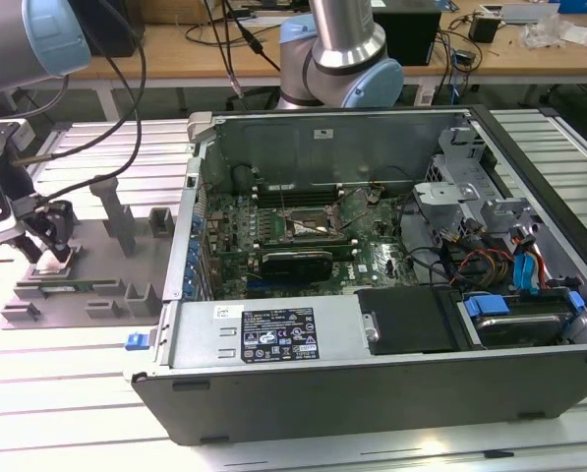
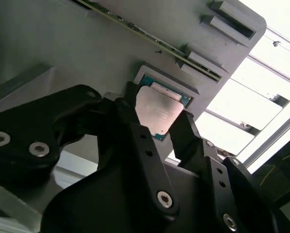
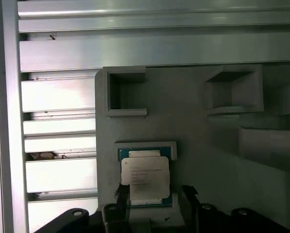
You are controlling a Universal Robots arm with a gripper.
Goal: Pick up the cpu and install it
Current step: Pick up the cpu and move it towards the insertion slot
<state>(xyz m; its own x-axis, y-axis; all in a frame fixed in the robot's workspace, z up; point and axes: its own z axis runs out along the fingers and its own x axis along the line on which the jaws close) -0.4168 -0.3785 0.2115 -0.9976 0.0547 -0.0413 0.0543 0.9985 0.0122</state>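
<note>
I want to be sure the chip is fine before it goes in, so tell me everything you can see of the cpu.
The cpu is a small, flat square chip with a dull silver metal lid bearing faint print, mounted on a green board that shows as a thin rim. It lies flat, lid up, in a shallow square recess of the grey plastic fixture. The end effector straddles it from two opposite sides; whether it touches the chip cannot be told. No damage is visible.
</note>
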